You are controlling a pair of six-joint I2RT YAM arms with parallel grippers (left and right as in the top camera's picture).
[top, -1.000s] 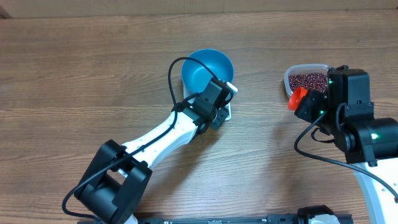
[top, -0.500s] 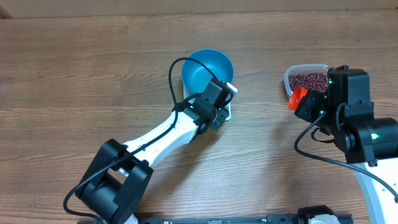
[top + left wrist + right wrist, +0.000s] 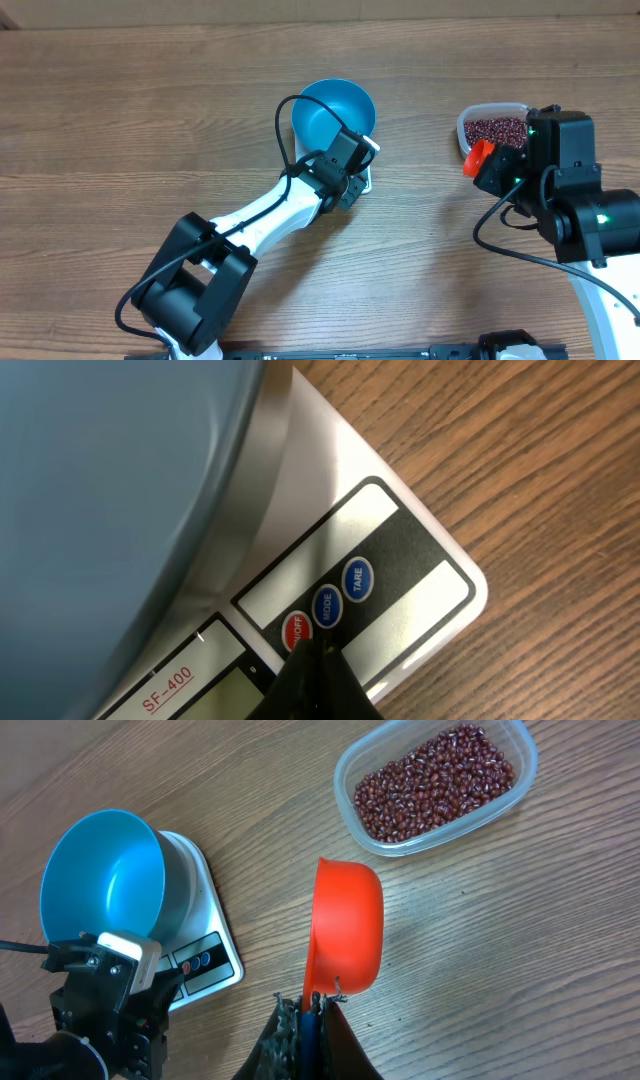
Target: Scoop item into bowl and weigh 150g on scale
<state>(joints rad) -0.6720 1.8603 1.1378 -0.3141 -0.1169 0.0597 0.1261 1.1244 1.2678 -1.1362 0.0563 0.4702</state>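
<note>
The back part of your left arm is swinging a little toward the middle of the table [image 3: 120,120], but its tip is staying put, and your right arm is not moving at all. Your left gripper [image 3: 318,660] is squeezing its fingers tight together with nothing between them, making one dark point. That point is resting on the scale [image 3: 400,560], right at the edge of the red button [image 3: 297,630]. The two blue buttons [image 3: 341,592] are sitting just past the tip, in a row going up and to the right. The blue bowl [image 3: 100,490] is standing on the scale, off to the left of those fingers, and it is looking empty. Your right gripper [image 3: 310,1010] is clamping the handle of the orange scoop [image 3: 345,925], and the scoop is pointing straight away from the fingers. The beans [image 3: 430,785] are lying in the clear tub [image 3: 526,755], ahead of those fingers and to their right, well apart from the scoop. So I am guessing the left arm is working the buttons now, since it is the closer one, and the right arm is waiting to dig.
</note>
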